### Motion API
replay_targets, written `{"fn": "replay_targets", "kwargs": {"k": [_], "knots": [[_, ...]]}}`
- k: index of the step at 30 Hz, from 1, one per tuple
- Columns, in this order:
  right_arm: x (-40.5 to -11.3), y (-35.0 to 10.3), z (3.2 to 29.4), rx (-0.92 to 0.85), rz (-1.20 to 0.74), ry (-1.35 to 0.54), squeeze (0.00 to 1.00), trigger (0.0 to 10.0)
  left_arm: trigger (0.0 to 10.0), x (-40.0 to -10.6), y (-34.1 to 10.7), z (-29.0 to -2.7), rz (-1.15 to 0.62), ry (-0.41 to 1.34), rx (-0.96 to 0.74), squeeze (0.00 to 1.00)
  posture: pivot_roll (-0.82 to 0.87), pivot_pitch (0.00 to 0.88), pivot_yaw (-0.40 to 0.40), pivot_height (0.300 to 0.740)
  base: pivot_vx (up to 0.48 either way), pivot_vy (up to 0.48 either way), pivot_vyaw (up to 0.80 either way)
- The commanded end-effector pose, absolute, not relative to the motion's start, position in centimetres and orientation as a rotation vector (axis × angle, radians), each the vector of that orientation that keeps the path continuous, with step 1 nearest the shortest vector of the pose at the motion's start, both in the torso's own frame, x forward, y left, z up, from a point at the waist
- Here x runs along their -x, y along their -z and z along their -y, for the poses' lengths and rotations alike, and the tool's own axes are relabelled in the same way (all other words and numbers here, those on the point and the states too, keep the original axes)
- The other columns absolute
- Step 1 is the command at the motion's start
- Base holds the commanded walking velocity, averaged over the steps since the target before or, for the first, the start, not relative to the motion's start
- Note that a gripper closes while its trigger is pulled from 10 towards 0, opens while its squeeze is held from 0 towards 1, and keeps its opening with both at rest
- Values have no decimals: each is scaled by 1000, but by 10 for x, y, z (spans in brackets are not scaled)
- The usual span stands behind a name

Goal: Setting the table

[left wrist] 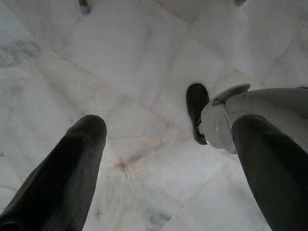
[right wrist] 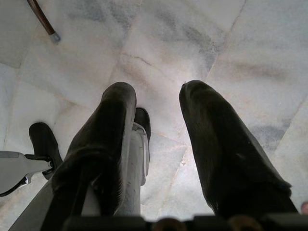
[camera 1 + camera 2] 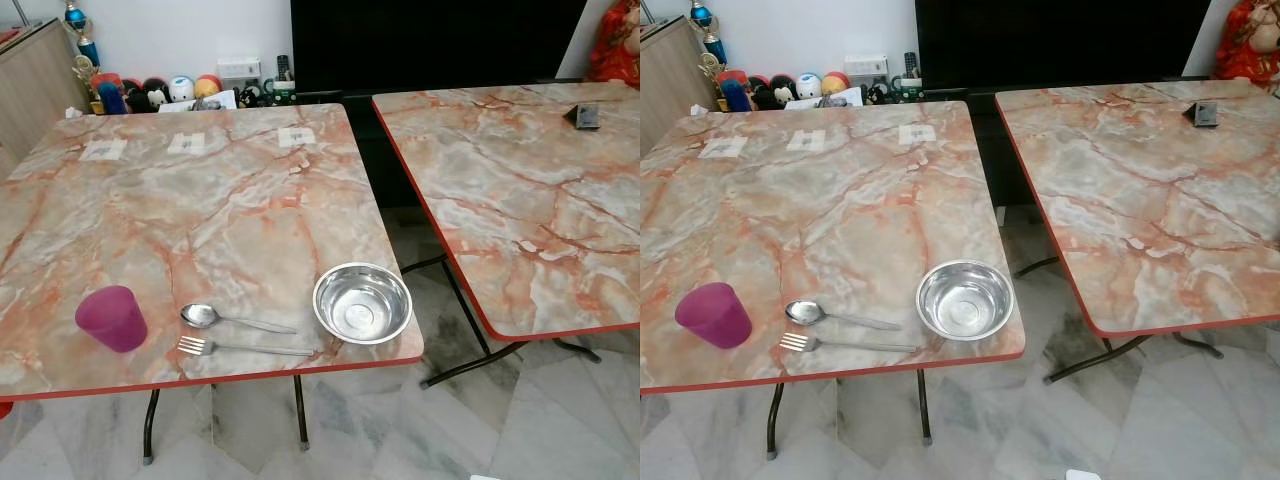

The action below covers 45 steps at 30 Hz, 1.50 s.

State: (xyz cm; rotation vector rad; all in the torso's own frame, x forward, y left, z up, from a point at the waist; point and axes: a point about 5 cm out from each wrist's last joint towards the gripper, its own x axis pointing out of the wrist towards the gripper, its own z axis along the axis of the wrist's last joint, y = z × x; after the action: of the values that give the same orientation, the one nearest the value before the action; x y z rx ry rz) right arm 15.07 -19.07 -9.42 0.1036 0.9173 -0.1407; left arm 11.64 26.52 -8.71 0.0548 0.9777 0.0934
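Standing side by side across a narrow gap, two marble-patterned folding tables with red edging: the near table (image 3: 200, 190) on the robot's left, the second table (image 3: 520, 180) on its right. Both rest on dark metal legs over a pale marble-tile floor (image 3: 400, 430).

Along the near table's front edge, left to right: purple cup (image 3: 111, 318), upright; spoon (image 3: 235, 319) and fork (image 3: 243, 347) lying parallel, fork nearer the edge, handles pointing right; steel bowl (image 3: 362, 302), empty, just beside the handle tips at the front right corner.

Three white paper slips (image 3: 185, 144) lie in a row toward the far edge; any writing on them too small to read. A small dark object (image 3: 584, 116) sits at the second table's far end.

Behind: white wall, wide black screen (image 3: 430, 40), a low shelf of toys and figurines (image 3: 170, 90), a trophy (image 3: 78, 25), a wooden cabinet (image 3: 35, 85) far left, a red figure (image 3: 615, 40) far right.

Left gripper (image 1: 168, 159) hangs over the floor, fingers wide apart, holding nothing. Right gripper (image 2: 159, 139) likewise, fingers apart, nothing between them; the left gripper shows at the lower left.
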Motion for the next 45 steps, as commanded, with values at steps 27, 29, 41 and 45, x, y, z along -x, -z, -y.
{"fn": "replay_targets", "kwargs": {"k": [27,29,41,45], "knots": [[-151,94,190,-101,-916,133,0,10000,10000,-111,88,-268,-996,-97,-63,0,-10,75,17,740,0,0,0],[-151,94,190,-101,-916,133,0,10000,10000,-111,88,-268,-996,-97,-63,0,-10,75,17,740,0,0,0],[-153,94,188,-103,-910,128,0,10000,10000,-111,88,-268,-996,-97,-64,0,-5,61,18,740,0,0,0],[-153,94,188,-105,-909,127,0,10000,10000,-111,88,-269,-996,-97,-64,0,-5,63,19,740,0,0,0]]}}
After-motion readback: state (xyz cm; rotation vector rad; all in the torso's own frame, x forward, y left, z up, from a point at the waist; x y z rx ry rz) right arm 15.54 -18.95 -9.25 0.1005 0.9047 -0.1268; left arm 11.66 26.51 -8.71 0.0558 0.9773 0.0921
